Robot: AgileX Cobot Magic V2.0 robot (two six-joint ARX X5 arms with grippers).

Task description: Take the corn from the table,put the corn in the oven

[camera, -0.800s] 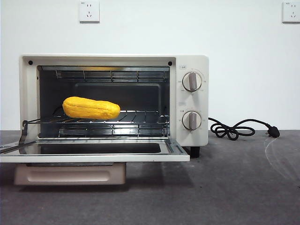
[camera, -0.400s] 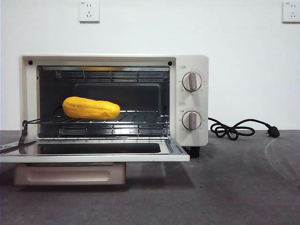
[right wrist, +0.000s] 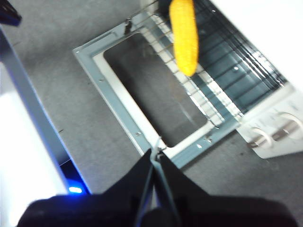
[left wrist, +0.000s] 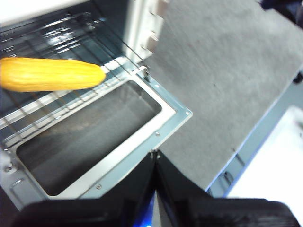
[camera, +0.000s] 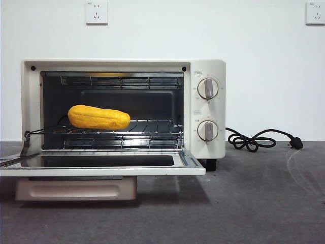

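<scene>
- Both grippers hang in front of the open oven door, out of the front view: the left gripper (left wrist: 155, 158) and right gripper (right wrist: 155, 156) each have jaws pressed together, holding nothing.
- Yellow-orange, bumpy and tapered, the corn (camera: 98, 117) lies on the wire rack (camera: 147, 127) inside the oven (camera: 208, 68), left of centre in the front view.
- One end of the corn is cut off in both wrist views.

1. The oven (camera: 208, 68) carries small grey labels above each of its two knobs (camera: 207, 88) — too small to read.
2. Faint scale marks ring both knobs — no numbers can be made out.
3. The two wall sockets (camera: 96, 12) bear tiny marks in a corner, unreadable.
4. No brand name shows anywhere.
</scene>
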